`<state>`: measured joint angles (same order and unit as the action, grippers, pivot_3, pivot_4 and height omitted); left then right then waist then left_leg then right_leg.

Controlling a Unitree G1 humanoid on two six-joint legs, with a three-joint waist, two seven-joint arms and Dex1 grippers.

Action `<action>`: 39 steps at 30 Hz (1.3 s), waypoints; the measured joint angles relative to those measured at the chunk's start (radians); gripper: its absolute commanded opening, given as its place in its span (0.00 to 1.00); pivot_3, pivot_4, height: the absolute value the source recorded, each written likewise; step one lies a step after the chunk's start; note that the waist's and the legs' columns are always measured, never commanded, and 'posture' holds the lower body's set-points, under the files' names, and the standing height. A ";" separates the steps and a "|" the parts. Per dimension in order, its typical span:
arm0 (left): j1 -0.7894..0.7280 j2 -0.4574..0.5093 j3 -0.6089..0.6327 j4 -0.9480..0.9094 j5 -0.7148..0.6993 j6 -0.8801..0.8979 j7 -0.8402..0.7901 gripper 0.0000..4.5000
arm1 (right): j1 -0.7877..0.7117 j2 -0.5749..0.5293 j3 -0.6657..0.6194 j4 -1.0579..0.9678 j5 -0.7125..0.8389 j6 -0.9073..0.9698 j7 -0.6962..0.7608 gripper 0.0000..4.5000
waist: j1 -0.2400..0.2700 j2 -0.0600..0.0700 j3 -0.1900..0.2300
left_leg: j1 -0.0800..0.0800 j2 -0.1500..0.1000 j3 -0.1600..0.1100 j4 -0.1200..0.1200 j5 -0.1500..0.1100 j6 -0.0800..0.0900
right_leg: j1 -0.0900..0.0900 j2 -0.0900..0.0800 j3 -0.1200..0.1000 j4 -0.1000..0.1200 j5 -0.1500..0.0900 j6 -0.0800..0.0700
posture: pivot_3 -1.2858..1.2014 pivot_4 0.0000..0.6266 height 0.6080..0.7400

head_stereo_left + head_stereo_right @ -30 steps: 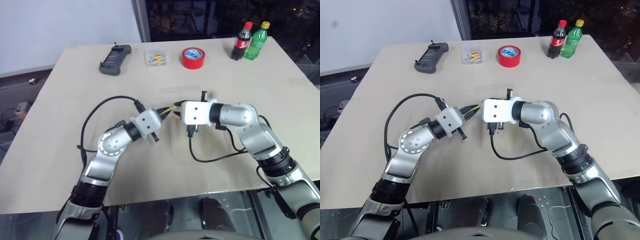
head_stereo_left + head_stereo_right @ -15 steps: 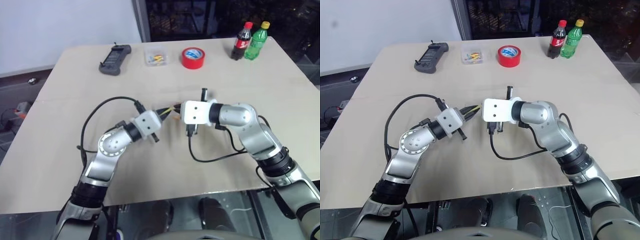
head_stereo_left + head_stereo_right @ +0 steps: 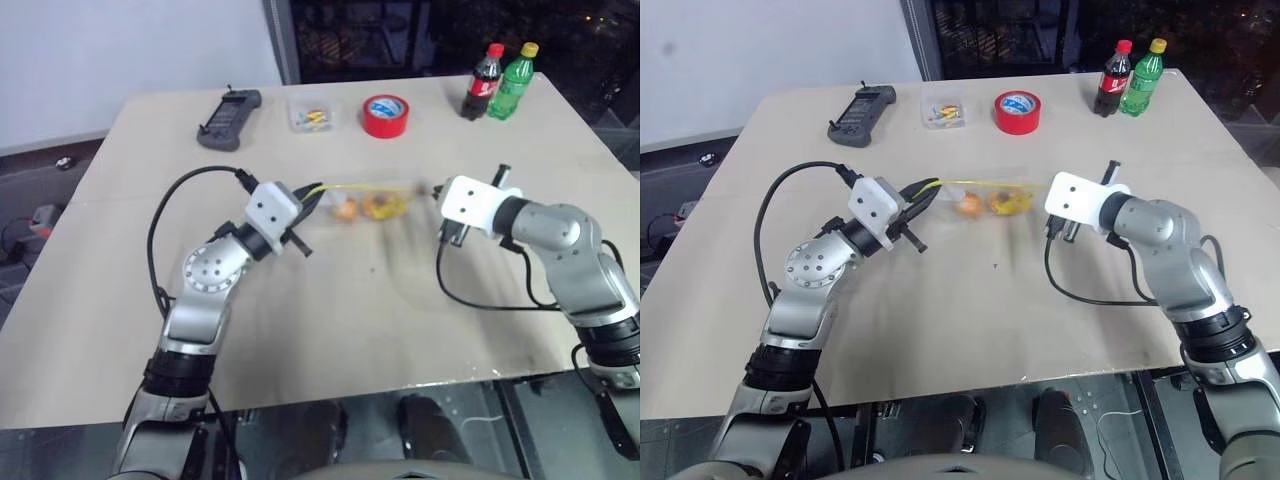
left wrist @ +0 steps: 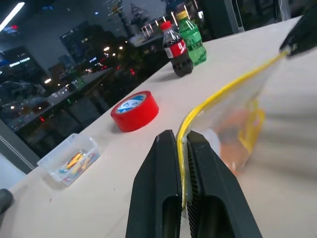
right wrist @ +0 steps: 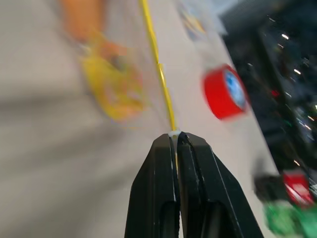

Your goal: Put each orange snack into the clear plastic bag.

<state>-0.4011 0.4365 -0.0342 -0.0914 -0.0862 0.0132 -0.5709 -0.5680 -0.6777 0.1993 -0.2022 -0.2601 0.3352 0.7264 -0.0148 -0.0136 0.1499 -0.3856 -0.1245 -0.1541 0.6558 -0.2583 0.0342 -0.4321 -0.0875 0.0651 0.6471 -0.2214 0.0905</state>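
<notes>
Head view, bag: the clear plastic bag (image 3: 985,198) now hangs stretched out in the air, in front of the red tape roll (image 3: 1017,111). A moment ago it was bunched up small between the two grippers.
Head view, snacks: both orange snacks (image 3: 990,204) sit inside the bag, side by side.
Head view, right arm: the right gripper (image 3: 432,190) has swung away from the left one, so the yellow strip (image 3: 345,187) is pulled long and straight.
Left wrist view, left hand: the left gripper (image 4: 184,148) is squeezed tight on the yellow strip at one end. The tape roll lies behind it, with the little clear box (image 4: 70,159) beside the roll.
Right wrist view, right hand: the right gripper is pinched tight on the other end of the strip, with the tape roll off to the side.
What it means: the snacks look packed. I think the pull along the strip is to press the bag closed.
</notes>
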 measured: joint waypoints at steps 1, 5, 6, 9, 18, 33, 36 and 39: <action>-0.026 -0.008 0.000 0.026 -0.010 0.004 0.000 0.00 | -0.012 0.002 0.000 0.021 0.000 -0.008 -0.012 0.01 | 0.001 0.000 0.000 | 0.000 0.000 0.000 0.000 0.000 0.000 | 0.000 0.000 0.000 0.000 0.000 0.000 | 0.52 0.24 1.00; -0.186 -0.021 -0.008 0.191 -0.022 0.025 -0.008 0.00 | -0.124 0.026 0.001 0.165 -0.002 -0.063 -0.065 0.01 | 0.003 -0.001 0.000 | 0.000 -0.001 0.001 0.001 0.000 0.000 | 0.000 0.000 0.000 0.001 0.001 0.000 | 0.52 0.24 1.00; -0.243 -0.027 -0.010 0.254 -0.019 0.019 -0.008 0.00 | -0.162 0.031 0.001 0.213 -0.005 -0.083 -0.083 0.01 | 0.003 -0.001 0.001 | -0.001 -0.001 0.000 0.001 0.000 0.000 | 0.000 0.000 0.000 0.000 0.001 0.000 | 0.52 0.24 1.00; -0.406 -0.029 -0.017 0.429 -0.012 -0.030 -0.025 0.00 | -0.247 0.020 -0.002 0.307 -0.004 -0.132 -0.089 0.01 | 0.002 -0.001 0.001 | -0.001 -0.001 0.000 0.001 0.000 0.000 | 0.000 0.000 -0.001 -0.002 0.001 0.000 | 0.52 0.24 1.00; -0.296 0.023 -0.054 0.367 -0.012 -0.124 -0.157 0.08 | -0.071 -0.091 -0.056 0.111 0.071 -0.126 0.004 0.00 | -0.024 -0.001 0.000 | -0.016 -0.001 0.001 0.000 -0.001 0.002 | -0.016 -0.009 -0.016 -0.003 0.001 -0.001 | 0.52 0.24 1.00; 0.456 0.318 0.231 -0.197 -0.375 0.301 -0.343 1.00 | 0.642 -0.102 -0.483 -0.204 0.446 0.061 0.141 0.99 | 0.004 0.001 0.002 | 0.006 0.001 0.003 0.000 -0.004 0.006 | 0.003 -0.005 -0.013 0.000 0.007 -0.003 | 0.52 0.24 1.00; 0.519 0.348 0.350 -0.229 -0.478 0.393 -0.358 1.00 | 0.703 -0.095 -0.573 -0.222 0.541 0.089 0.168 0.99 | 0.005 0.002 0.002 | 0.006 0.002 0.004 0.000 -0.004 0.006 | 0.003 -0.004 -0.013 -0.001 0.007 -0.003 | 0.52 0.24 1.00; 0.526 0.393 0.447 -0.259 -0.550 0.452 -0.370 1.00 | 0.741 -0.095 -0.644 -0.231 0.608 0.094 0.189 0.99 | 0.008 0.002 0.002 | 0.006 0.002 0.004 0.000 -0.004 0.006 | 0.004 -0.004 -0.013 -0.002 0.007 -0.003 | 0.52 0.24 1.00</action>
<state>0.1244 0.8294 0.4124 -0.3499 -0.6363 0.4650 -0.9412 0.1732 -0.7726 -0.4445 -0.4328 0.3478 0.4287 0.9149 -0.0067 -0.0121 0.1524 -0.3794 -0.1227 -0.1499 0.6557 -0.2621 0.0404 -0.4279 -0.0918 0.0517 0.6448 -0.2147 0.0870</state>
